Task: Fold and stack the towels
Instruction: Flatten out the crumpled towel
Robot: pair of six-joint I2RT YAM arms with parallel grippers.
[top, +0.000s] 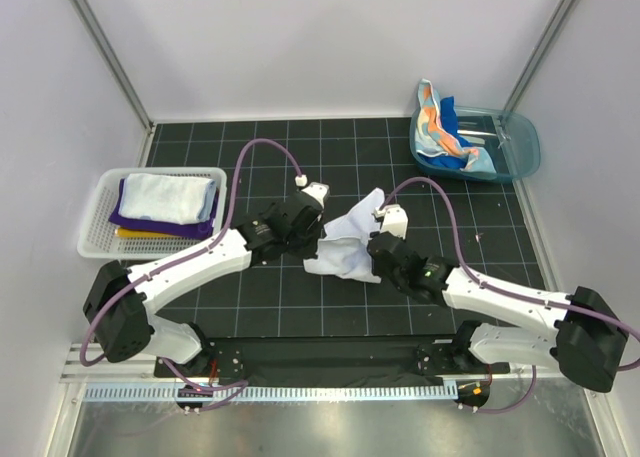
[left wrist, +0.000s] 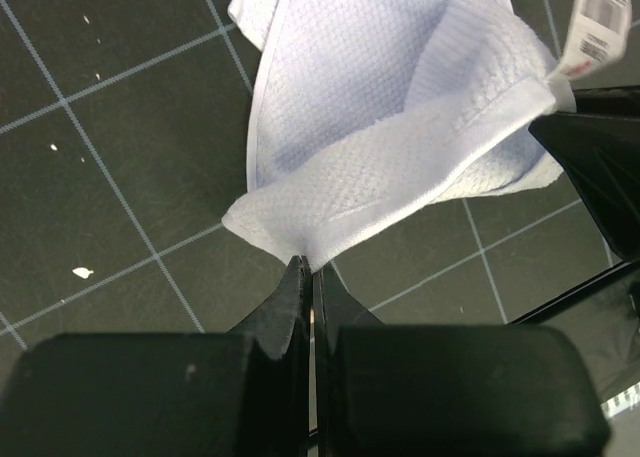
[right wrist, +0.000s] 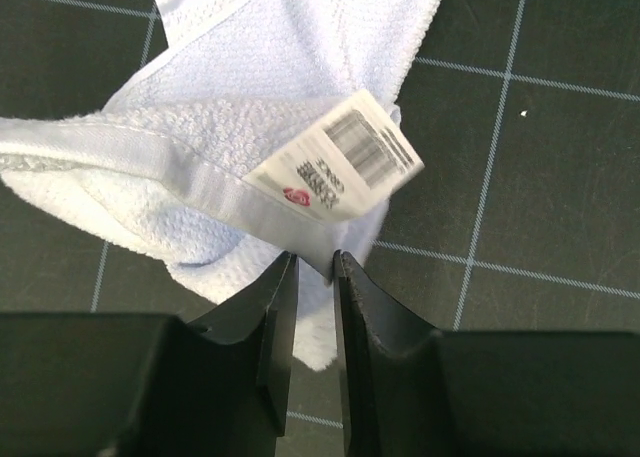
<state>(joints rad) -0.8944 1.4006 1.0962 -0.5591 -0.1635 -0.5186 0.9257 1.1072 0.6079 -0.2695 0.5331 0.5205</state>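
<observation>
A white towel [top: 345, 245] lies crumpled in the middle of the black gridded mat, pinched from one side. My left gripper [top: 318, 239] is shut on a corner of the towel [left wrist: 380, 127]; its jaws meet at the cloth's edge [left wrist: 310, 265]. My right gripper [top: 378, 247] is slightly open at the towel's hem [right wrist: 220, 107] beside the printed label [right wrist: 335, 162], with cloth between the jaws [right wrist: 315, 262]. Folded towels sit stacked in the white basket: a pale one [top: 165, 197] on top, then purple [top: 128, 218] and yellow [top: 135, 234].
The white mesh basket [top: 96, 227] stands at the left of the mat. A teal tub [top: 522, 147] at the back right holds a spotted towel [top: 433, 122] and a bright blue towel [top: 458, 145]. Walls close in left, right and behind.
</observation>
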